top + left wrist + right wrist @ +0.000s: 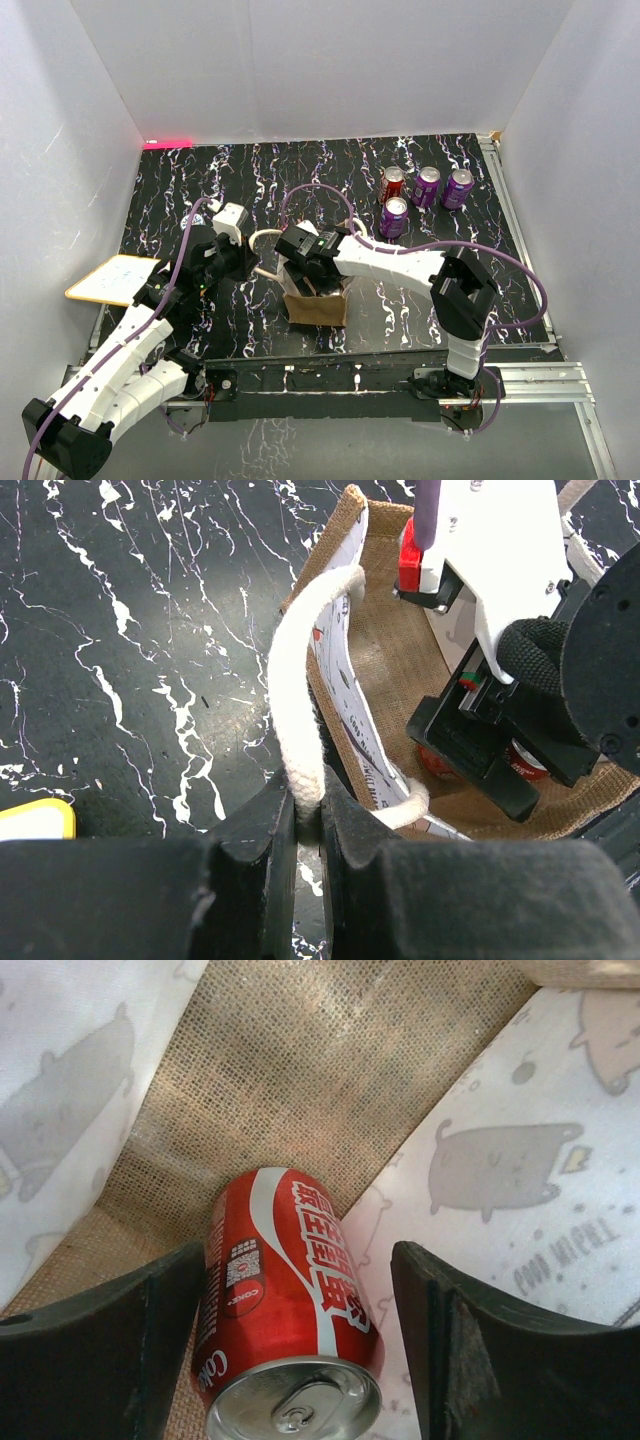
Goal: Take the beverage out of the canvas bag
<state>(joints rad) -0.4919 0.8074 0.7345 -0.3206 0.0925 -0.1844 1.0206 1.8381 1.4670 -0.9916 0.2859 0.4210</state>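
From above, the canvas bag (318, 305) stands on the desk (250, 170) near its front edge. The left jaws are just to one side of it, at its cream handle (264, 243). The right arm (390, 262) bends down so that its jaws are sunk in the bag's mouth. The beverage itself is hidden here. Four other cans (425, 188) stand well beyond the bag, and a yellow-edged board (110, 280) lies outside the left arm.

In the left wrist view, the left jaws are pinched tight on the cream handle (298, 700), with the rope rising from between them. Ahead of them the canvas bag (385, 650) gapes open. The right arm's black fingers (480, 750) are deep inside, with a sliver of the red can (528, 764) beneath them.

In the right wrist view, the right jaws are spread wide and hold nothing. The red can (285, 1295) sits between them on the bag's woven floor, lid toward the camera. It is close against one finger (110, 1350) and clear of the other (500, 1350).

The can should handle as a stiff, smooth cylinder, fairly heavy if full, and its thin wall would dent under a hard squeeze. The mid-body, across the round sides, looks like the safest hold. The bag is soft and could slump or lift with the can, so the pinch on the handle matters.
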